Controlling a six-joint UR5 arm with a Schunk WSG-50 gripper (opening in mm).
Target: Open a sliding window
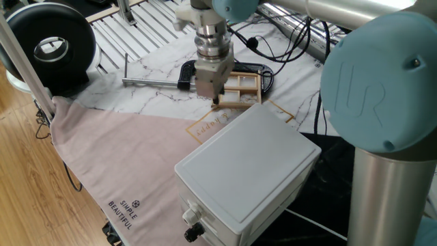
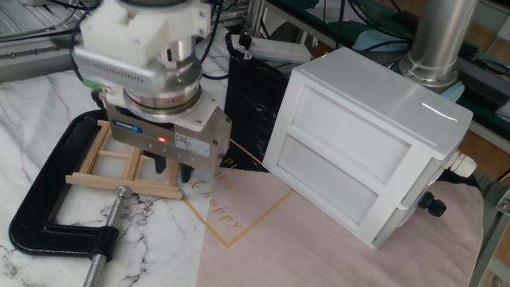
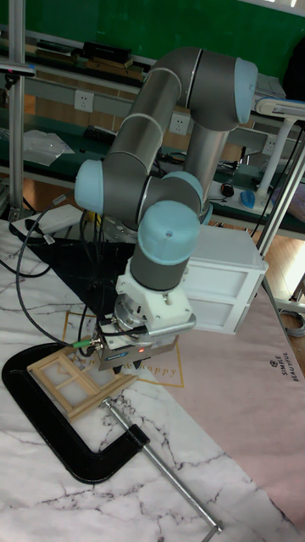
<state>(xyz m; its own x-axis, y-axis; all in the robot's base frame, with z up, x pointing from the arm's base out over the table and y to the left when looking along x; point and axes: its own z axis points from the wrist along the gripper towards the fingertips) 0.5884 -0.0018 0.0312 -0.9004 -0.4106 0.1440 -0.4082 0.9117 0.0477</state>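
The sliding window (image 2: 119,163) is located on the marble-patterned table (image 2: 32,88), held inside the jaws of the black C-clamp (image 2: 48,199), just beside the edge of the pink cloth (image 1: 130,157) and near the white box (image 2: 366,143). It is judged to be light and fragile: thin strips of pale wood with slender crossbars, stiff but easily snapped. Because the frame is clamped, only the sliding panel should be loaded, and contact is best taken on a panel edge or crossbar, not on the outer frame.

The window appears to lie roughly flat, face upward. In the tall fixed view its long axis (image 3: 80,381) runs across the clamp opening, and sliding is judged to follow that axis.

The gripper (image 2: 174,170) is positioned directly over the window's end nearest the cloth, with its fingers (image 2: 188,172) set a narrow gap apart. Nothing is seen to be held; contact with the wood cannot be confirmed
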